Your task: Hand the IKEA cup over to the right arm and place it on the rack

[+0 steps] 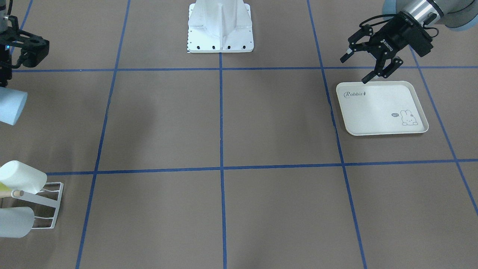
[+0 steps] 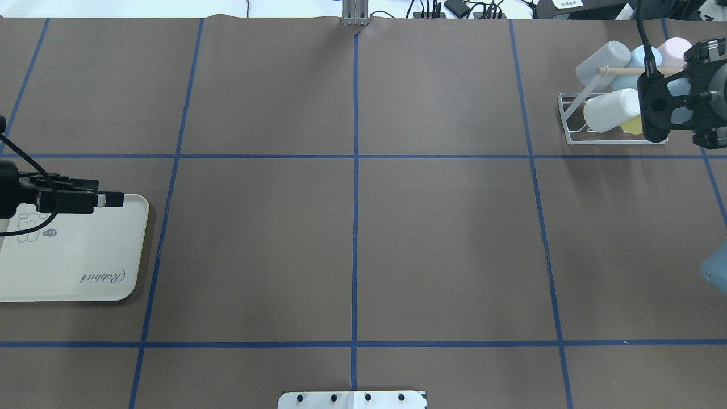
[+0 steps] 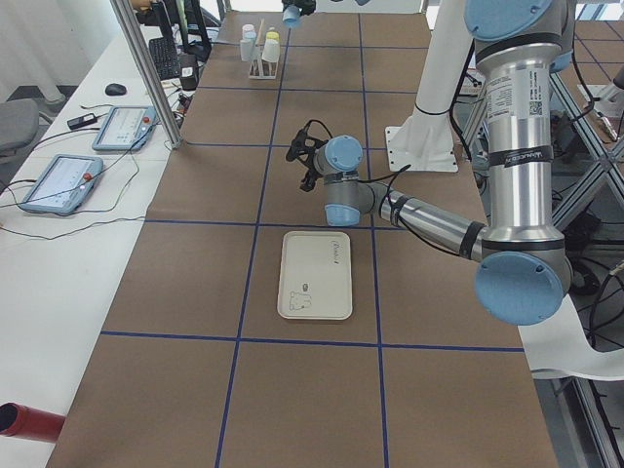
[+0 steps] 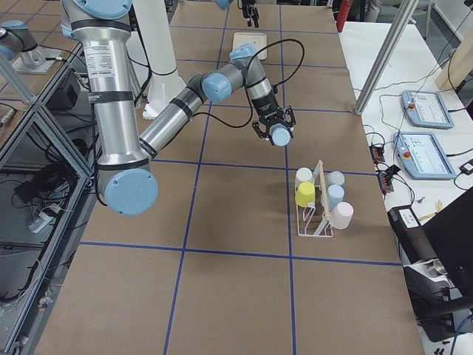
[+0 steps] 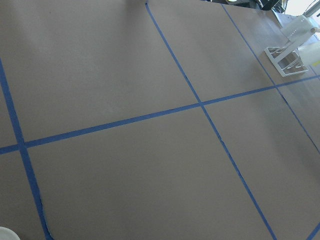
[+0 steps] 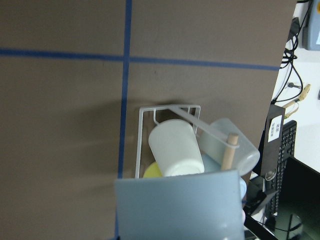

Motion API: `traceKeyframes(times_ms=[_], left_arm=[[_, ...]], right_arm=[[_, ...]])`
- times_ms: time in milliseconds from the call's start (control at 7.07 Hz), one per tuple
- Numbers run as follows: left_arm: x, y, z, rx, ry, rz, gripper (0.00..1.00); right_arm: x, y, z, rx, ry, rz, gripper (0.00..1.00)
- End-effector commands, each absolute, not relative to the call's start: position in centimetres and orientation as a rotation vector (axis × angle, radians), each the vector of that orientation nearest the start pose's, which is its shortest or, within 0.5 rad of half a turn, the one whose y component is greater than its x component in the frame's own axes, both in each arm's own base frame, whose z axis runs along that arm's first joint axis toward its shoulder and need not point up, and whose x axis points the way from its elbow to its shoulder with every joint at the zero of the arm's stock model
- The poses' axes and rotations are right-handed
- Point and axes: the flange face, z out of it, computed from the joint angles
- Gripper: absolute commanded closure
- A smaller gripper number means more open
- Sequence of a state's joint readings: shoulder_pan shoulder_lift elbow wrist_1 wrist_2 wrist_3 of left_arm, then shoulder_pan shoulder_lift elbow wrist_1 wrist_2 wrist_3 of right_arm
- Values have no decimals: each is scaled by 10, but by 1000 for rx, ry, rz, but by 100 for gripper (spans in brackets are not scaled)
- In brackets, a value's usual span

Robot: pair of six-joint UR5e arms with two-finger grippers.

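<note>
My right gripper (image 4: 272,127) is shut on the light-blue IKEA cup (image 4: 279,134). It holds the cup in the air, close to the white wire rack (image 4: 318,214) and on the robot's side of it. From the right wrist the cup (image 6: 180,205) fills the lower edge, with the rack (image 6: 165,110) just beyond it. In the overhead view the right gripper (image 2: 681,99) overlaps the rack (image 2: 613,136). Several cups hang on the rack, among them a white cup (image 2: 610,111). My left gripper (image 1: 354,69) is open and holds nothing, above a corner of the tray.
A cream tray (image 1: 381,108) with a rabbit drawing lies under the left gripper with nothing on it. The robot's white base (image 1: 220,26) stands at the table's near edge. Blue tape lines divide the brown table (image 2: 352,238). Tablets and cables lie beyond the far edge.
</note>
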State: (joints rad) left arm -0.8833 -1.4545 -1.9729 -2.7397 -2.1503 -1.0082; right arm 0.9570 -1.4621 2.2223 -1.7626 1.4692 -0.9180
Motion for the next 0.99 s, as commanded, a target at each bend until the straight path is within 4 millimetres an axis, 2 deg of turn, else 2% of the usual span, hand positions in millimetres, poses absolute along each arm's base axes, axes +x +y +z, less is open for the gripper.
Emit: traceKeyframes(times_ms=[0,283,566,707,849], left_arm=[[207,-376,384,572,1361,160,0],[208,-376,386,570,1359,157,0],[209,-376,386,568,1359,158,0],[209,-376,386,567,1359,159,0],[209,-376,386,569,1361,160,0]], right_arm=[[-142,-488,382,449,405,-1603,94],[-137,-494,417,367,489,-1590,98],[-126,-482,472,477,537,-1588,99],[-123,-486,494,495,626,-1598,99],[-121,-493,505,493,713,-1597,99]])
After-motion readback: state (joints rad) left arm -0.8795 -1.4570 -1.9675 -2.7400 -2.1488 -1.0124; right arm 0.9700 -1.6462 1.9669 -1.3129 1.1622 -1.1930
